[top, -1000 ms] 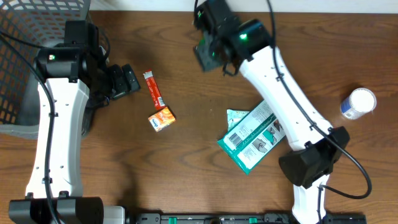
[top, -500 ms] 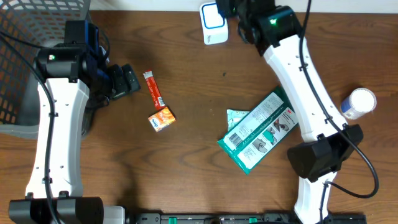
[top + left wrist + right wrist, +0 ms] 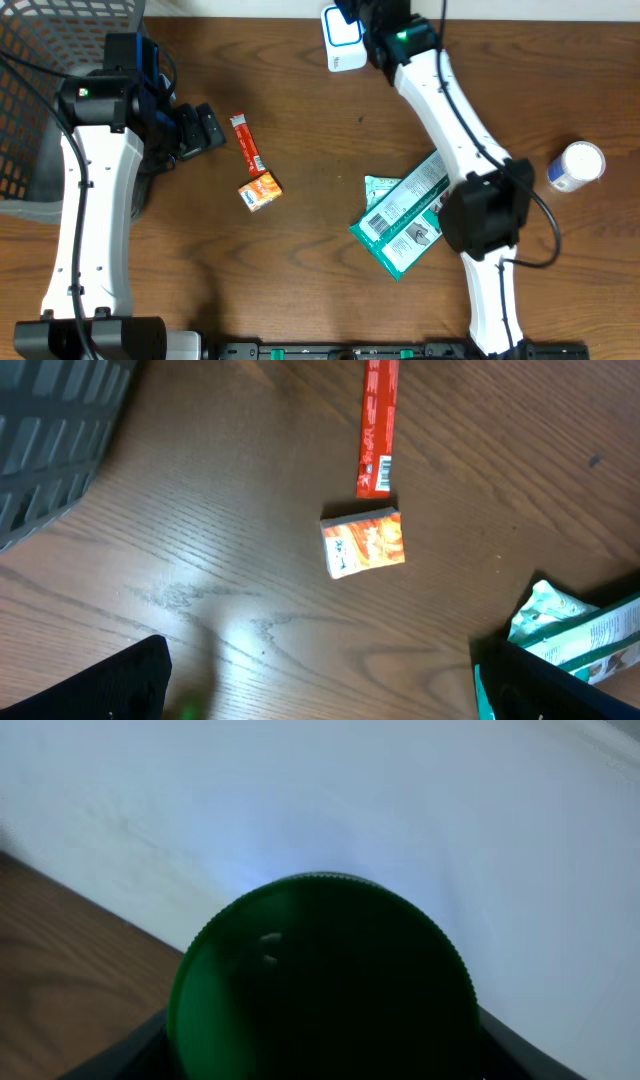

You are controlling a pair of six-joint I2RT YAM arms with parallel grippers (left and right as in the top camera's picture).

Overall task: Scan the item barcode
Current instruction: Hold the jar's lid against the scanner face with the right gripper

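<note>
Grasping a dark green round ridged item [image 3: 318, 982], the right gripper [image 3: 362, 22] has moved beside the white blue-edged scanner box [image 3: 343, 40] at the far edge, so scanning looks near; the left gripper [image 3: 208, 128] hangs released.

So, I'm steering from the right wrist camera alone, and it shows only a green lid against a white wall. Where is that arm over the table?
Observer: The right arm reaches to the far edge of the table, its tip beside a white block with a blue rim.
Operator: Any other items lying around?
Observer: A green and white packet lies barcode up, partly hidden by that arm.
Operator: And the left gripper?
Observer: It is open and empty, next to a red stick packet and a small orange box.
</note>
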